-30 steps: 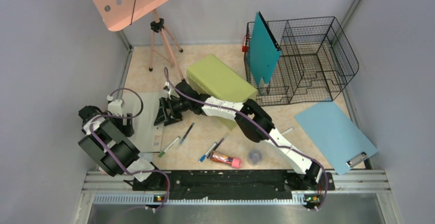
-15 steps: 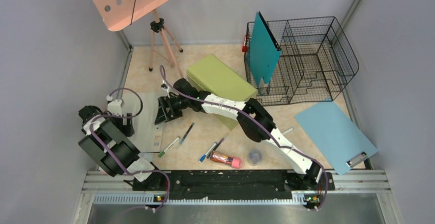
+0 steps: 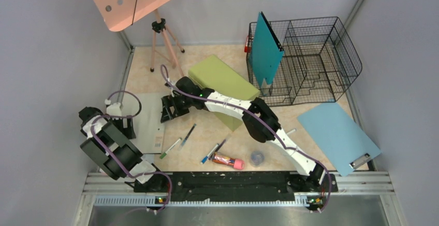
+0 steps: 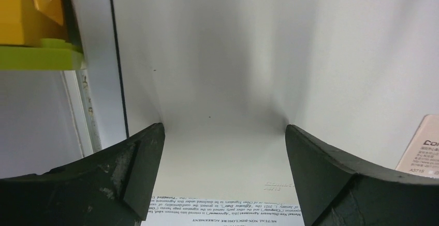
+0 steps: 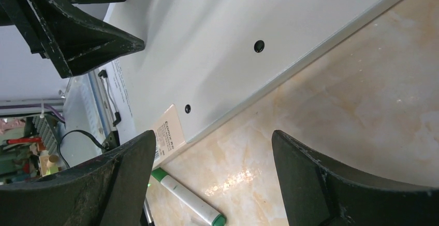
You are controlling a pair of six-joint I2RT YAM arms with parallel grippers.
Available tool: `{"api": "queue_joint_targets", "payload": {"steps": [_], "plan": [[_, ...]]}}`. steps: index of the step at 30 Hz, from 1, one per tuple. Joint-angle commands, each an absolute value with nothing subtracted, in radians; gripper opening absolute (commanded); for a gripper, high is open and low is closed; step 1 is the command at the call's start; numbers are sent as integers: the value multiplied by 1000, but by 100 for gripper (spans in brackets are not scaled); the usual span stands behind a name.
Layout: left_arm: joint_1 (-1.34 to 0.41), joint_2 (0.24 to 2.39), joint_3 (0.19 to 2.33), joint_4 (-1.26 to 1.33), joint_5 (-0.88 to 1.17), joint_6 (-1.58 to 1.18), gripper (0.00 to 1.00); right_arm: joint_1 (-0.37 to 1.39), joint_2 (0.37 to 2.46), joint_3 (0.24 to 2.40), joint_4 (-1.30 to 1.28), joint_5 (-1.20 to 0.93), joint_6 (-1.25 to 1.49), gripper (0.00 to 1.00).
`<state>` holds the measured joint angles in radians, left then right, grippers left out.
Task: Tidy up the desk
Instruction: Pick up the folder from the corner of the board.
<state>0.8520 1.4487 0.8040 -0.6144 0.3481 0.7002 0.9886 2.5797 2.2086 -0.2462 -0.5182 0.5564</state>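
Observation:
The desk (image 3: 207,133) is a beige marble-patterned top. A white folder (image 3: 150,113) with a printed sheet (image 4: 222,153) lies at its left side. My left gripper (image 3: 126,127) hovers low over that sheet (image 4: 223,129), open, with nothing between its fingers. My right gripper (image 3: 171,107) reaches across from the right to the folder's right edge (image 5: 212,138). It is open over bare desk (image 5: 362,96) beside the folder (image 5: 233,29). A green-capped marker (image 5: 189,200) lies just below it. The left gripper's fingers (image 5: 77,34) show at the top left of the right wrist view.
An olive-green box (image 3: 222,78) sits behind the right arm. A black wire basket (image 3: 310,60) holding a teal clipboard (image 3: 265,47) stands far right, with a light blue clipboard (image 3: 336,135) in front. Several pens (image 3: 189,133), a red glue stick (image 3: 228,160) and a small round cap (image 3: 257,157) lie near the front. A pink tripod stand (image 3: 160,34) stands far left.
My right gripper has moved a little away from the bases, along the folder's right edge. The left arm has shifted slightly. Both grippers stay open.

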Motion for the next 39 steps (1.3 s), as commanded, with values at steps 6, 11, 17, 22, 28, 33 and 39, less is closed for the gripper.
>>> {"api": "queue_joint_targets", "payload": {"steps": [6,11,17,22,28,33,39], "plan": [[867,1397,811,-516,281,682,93,980,2539,2236,-254,-511,527,82],[870,1402,804,-494,265,695,93,986,2554,2235,-249,-520,539,83],[878,1474,833,-531,296,695,93,989,2557,2237,-248,-519,543,84],[880,1525,838,-555,322,705,93,989,2562,2232,-247,-523,548,84],[899,1574,833,-544,328,709,93,990,2566,2219,-247,-531,562,84],[925,1571,837,-543,331,715,93,993,2557,2199,-267,-505,588,84],[946,1587,831,-560,335,739,93,1002,2555,2188,-279,-482,607,85]]}}
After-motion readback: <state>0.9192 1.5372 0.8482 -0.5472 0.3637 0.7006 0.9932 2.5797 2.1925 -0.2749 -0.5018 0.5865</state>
